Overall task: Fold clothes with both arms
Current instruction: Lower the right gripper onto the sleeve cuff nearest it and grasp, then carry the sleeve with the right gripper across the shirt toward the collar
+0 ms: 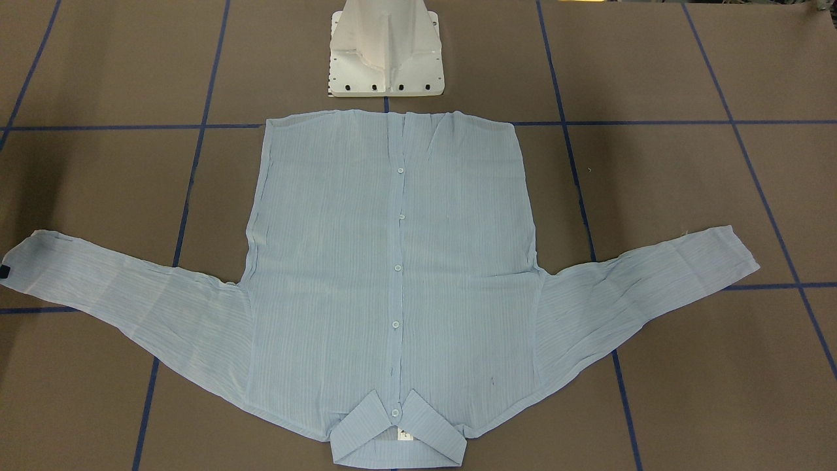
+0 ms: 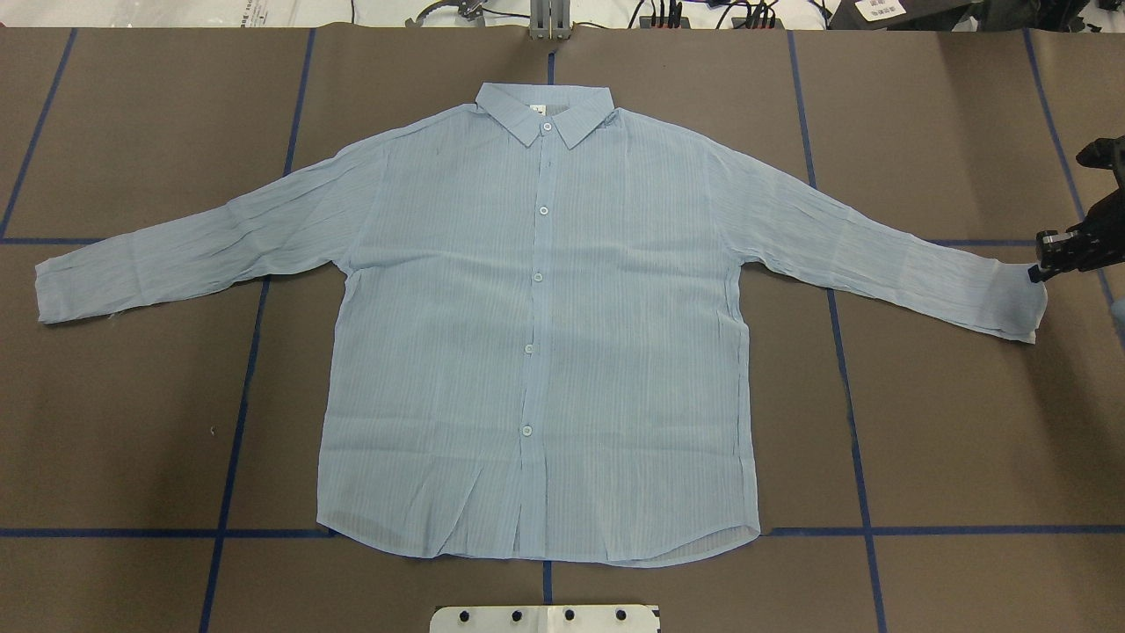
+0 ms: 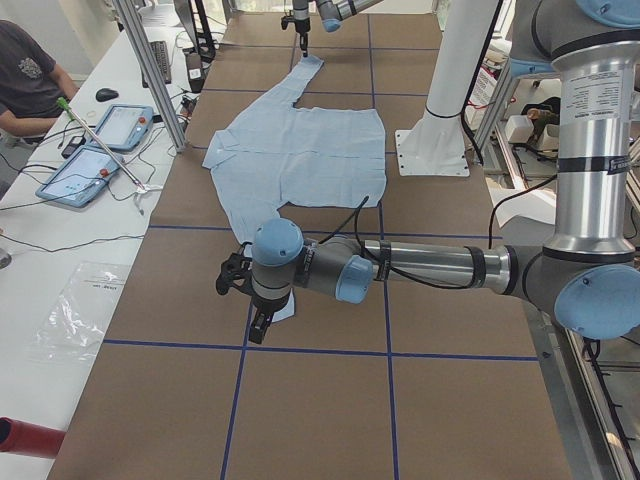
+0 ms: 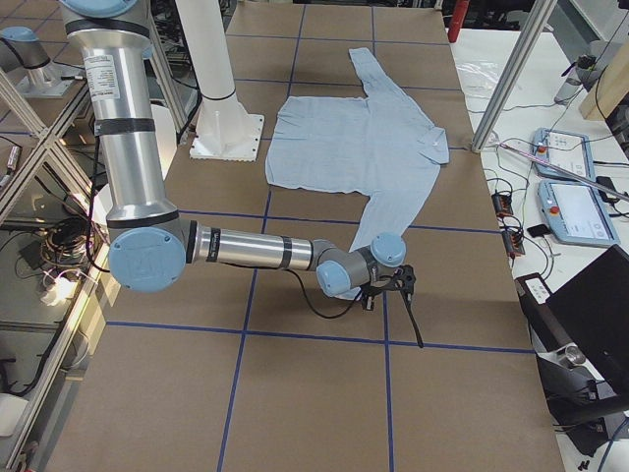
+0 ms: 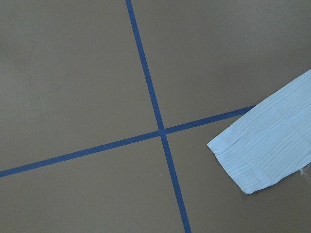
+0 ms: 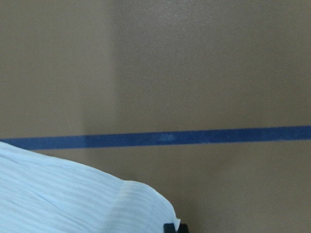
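Shirt (image 2: pixel 536 334) lies flat on the table (image 2: pixel 132 422). Right fingers (image 2: pixel 1041 268) touch 1 cuff (image 2: pixel 1019 299), grip unclear; left fingers (image 3: pixel 260 322), near the other, unclear too. Thin cloth could slip or drag, wrinkling.

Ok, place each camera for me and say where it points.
Front-facing: across the table, faces pedestal; shirt flat.
Overhead: behind robot, looks down; right gripper at right-side cuff.
Exterior left: table end; left arm near.
Exterior right: opposite end; right arm near.
Left wrist: down on tape, left-side cuff; no fingers.
Right wrist: down on right-side cuff; a fingertip.
Front-facing and overhead share the whole shirt.
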`<state>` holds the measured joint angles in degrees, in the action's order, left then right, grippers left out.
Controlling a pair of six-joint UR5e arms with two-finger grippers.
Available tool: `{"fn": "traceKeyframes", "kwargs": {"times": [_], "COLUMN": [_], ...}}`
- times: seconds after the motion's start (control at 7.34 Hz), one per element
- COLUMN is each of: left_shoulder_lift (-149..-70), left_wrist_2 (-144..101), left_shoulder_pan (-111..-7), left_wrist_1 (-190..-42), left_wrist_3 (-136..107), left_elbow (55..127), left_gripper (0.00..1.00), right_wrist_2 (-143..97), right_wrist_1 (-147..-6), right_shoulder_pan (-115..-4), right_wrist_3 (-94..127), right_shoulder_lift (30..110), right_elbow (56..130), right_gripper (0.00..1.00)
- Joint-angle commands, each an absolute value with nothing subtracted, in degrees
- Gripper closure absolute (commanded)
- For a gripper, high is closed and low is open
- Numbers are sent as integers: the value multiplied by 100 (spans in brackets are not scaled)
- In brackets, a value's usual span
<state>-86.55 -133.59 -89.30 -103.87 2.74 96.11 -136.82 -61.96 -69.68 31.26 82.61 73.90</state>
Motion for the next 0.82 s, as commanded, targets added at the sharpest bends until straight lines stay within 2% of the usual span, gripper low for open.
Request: {"fn": "traceKeyframes", "kwargs": {"times": [0.0,0.27,0.68], "left_shoulder_lift": [-8675,-8684,-8780], "left_wrist_2": [-13359,-13368,-13403], "left_shoulder_pan": [-8930,-8930,-8930], "left_wrist_1": [-10397,-10415,-10406], "left_wrist_3": [272,281,273], "left_elbow": [9615,9650,9650], "left_gripper": [0,0,0], "right_wrist_2": [-13982,-14001,-13582], "right_wrist_1": [-6240,-6196,-6257], "right_shoulder_pan": [-7040,-6770,-5506], "right_wrist_3": [3477,4757,7043], "right_shoulder_lift": [8244,8139,6536], "right_elbow": [7863,8496,8377], "right_gripper": [100,100,100]}}
